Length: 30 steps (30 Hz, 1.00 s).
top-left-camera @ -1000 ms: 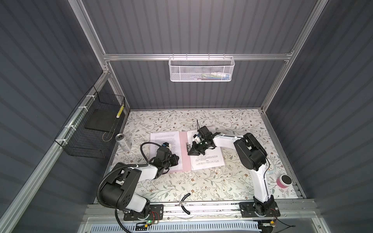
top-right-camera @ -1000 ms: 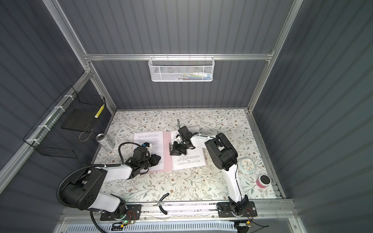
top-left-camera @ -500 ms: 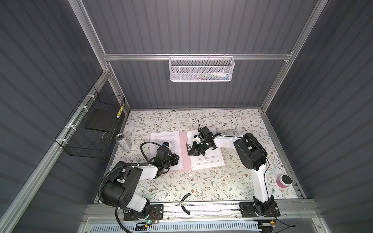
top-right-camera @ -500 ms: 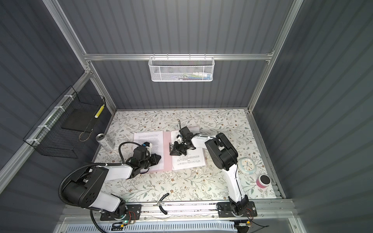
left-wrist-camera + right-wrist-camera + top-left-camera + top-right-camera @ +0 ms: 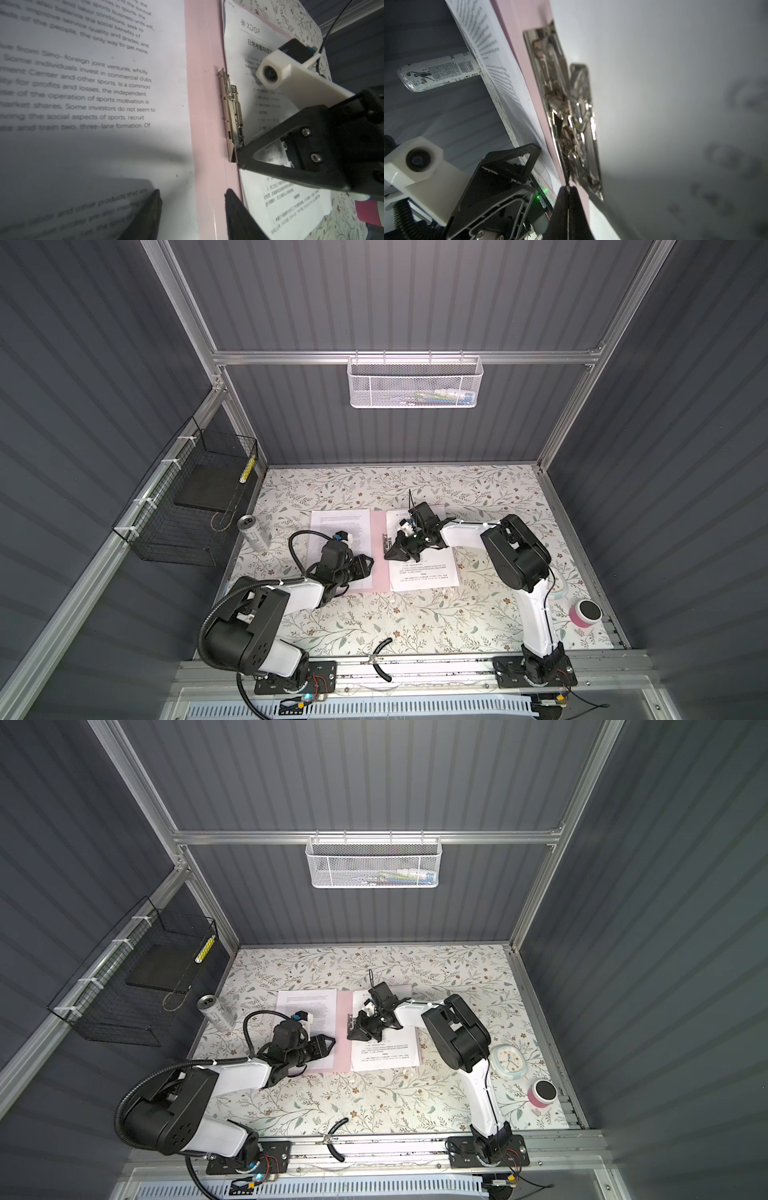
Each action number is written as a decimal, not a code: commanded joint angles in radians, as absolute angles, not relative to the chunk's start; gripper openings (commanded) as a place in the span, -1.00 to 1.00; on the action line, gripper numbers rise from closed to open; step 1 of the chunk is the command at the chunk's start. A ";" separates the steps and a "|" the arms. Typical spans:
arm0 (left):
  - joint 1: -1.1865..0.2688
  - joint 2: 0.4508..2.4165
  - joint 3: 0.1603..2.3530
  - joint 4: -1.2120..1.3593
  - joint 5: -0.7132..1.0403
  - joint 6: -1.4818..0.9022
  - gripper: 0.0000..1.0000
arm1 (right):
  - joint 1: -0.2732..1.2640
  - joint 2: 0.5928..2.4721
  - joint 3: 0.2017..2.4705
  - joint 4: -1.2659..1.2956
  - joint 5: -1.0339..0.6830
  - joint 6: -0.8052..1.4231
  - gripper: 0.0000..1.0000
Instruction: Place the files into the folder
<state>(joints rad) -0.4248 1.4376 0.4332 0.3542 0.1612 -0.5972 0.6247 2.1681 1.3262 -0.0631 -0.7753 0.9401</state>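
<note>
Lying open and flat near the middle of the floral table (image 5: 415, 614): the folder (image 5: 379, 568), pink inside up. On each cover, one printed sheet of the files (image 5: 340, 522), with a bare pink strip between them. Low over the left sheet's inner edge, the left gripper (image 5: 193, 212), jaws partway apart, empty. Over the right sheet, the right gripper (image 5: 568, 199), tips pressed together, touching the near end of the metal clip bar (image 5: 232, 116) beside the spine.
</note>
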 commanded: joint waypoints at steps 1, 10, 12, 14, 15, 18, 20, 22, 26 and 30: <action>-0.417 1.361 0.518 0.119 0.089 -0.525 0.22 | 0.615 2.142 1.278 -0.085 -0.738 0.936 -1.00; -0.261 1.207 0.689 -0.099 0.030 -0.414 0.42 | 0.552 2.065 1.195 -0.011 -0.759 0.933 -1.00; -0.253 1.192 0.704 -0.134 -0.008 -0.401 0.45 | 0.542 2.066 1.190 -0.019 -0.766 0.916 -1.00; -0.243 1.179 0.708 -0.155 -0.036 -0.393 0.47 | 0.536 2.072 1.190 -0.031 -0.774 0.896 -1.00; -0.235 1.173 0.708 -0.165 -0.044 -0.395 0.49 | 0.534 2.075 1.192 -0.045 -0.775 0.881 -1.00; -0.210 1.161 0.695 -0.165 -0.030 -0.397 0.53 | 0.525 2.084 1.186 -0.071 -0.775 0.848 -1.00; -0.182 1.169 0.688 -0.167 -0.015 -0.413 0.56 | 0.516 2.090 1.164 -0.051 -0.785 0.849 -1.00; -0.147 1.177 0.669 -0.150 0.010 -0.426 0.59 | 0.509 2.105 1.148 -0.029 -0.803 0.850 -1.00; -0.109 1.197 0.643 -0.123 0.018 -0.434 0.77 | 0.505 2.127 1.127 -0.009 -0.817 0.845 -1.00; -0.060 1.239 0.599 -0.050 0.075 -0.455 0.79 | 0.504 2.157 1.114 0.021 -0.836 0.844 -1.00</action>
